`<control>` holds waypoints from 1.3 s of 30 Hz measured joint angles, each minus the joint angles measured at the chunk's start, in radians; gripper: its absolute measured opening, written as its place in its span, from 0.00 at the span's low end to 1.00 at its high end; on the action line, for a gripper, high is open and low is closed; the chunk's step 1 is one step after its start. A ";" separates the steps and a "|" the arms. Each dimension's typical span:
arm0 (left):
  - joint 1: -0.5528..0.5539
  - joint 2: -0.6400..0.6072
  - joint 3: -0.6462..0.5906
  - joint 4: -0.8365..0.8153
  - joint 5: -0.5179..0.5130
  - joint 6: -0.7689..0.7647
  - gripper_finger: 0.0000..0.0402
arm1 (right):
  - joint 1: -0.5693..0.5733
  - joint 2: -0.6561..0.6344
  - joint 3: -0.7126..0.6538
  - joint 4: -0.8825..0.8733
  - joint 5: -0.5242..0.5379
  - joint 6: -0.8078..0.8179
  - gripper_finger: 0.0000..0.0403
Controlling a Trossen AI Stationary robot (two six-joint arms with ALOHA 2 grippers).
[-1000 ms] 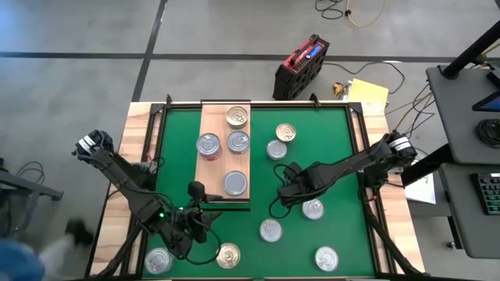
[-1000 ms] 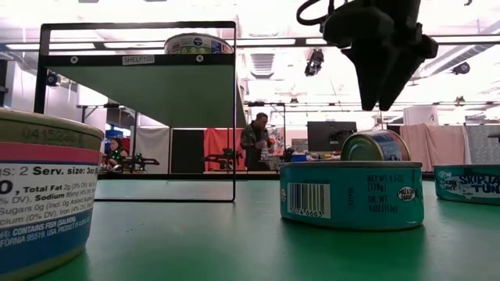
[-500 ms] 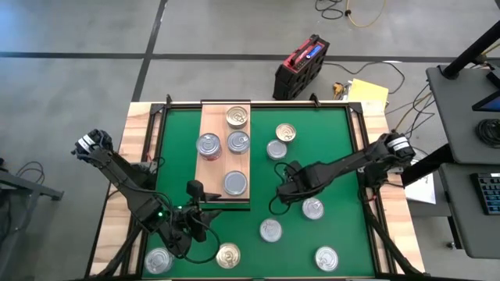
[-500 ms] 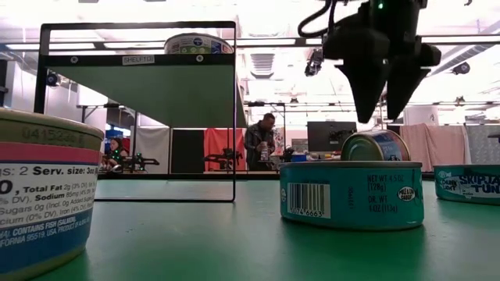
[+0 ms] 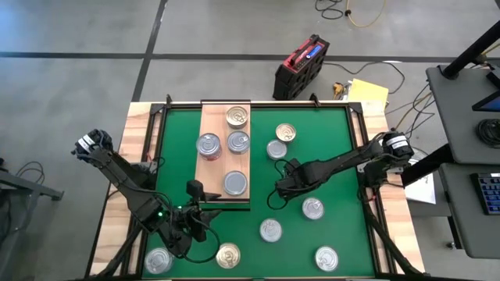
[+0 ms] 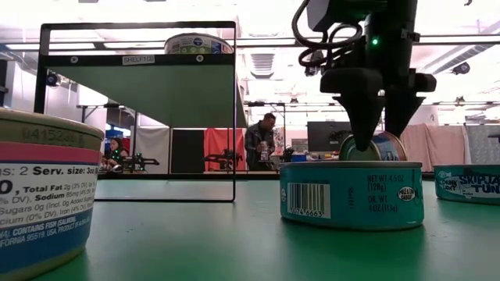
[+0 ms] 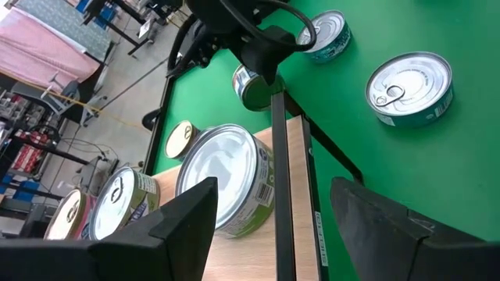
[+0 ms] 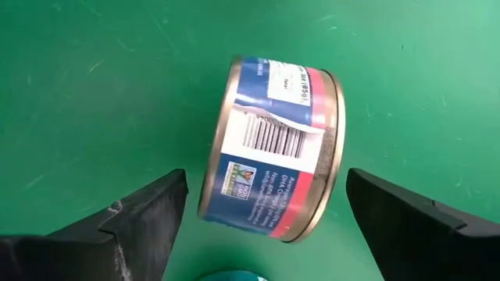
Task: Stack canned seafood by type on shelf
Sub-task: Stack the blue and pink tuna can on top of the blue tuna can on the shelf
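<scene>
The right claw hangs with fingers spread wide over a tin lying on its edge, on the green surface just beside the shelf, which already carries four tins. The tin looks rigid, smooth and fairly weighty (likely to roll), so gripping across its flat faces seems safest. Its lid type is hidden. The left claw waits, parted, at the shelf's near end.

shelf: four cans on it | mat right of shelf: six cans
</scene>
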 joint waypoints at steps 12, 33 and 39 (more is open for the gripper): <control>0.000 0.000 0.000 0.002 0.000 -0.011 0.58 | -0.004 0.000 -0.051 0.095 0.001 0.001 0.64; -0.041 -0.011 0.019 0.003 0.000 -0.040 0.58 | -0.001 -0.010 0.059 -0.015 -0.007 -0.196 0.45; -0.085 -0.033 0.026 0.002 -0.007 -0.035 0.58 | 0.023 -0.010 0.133 -0.074 0.019 -0.354 0.45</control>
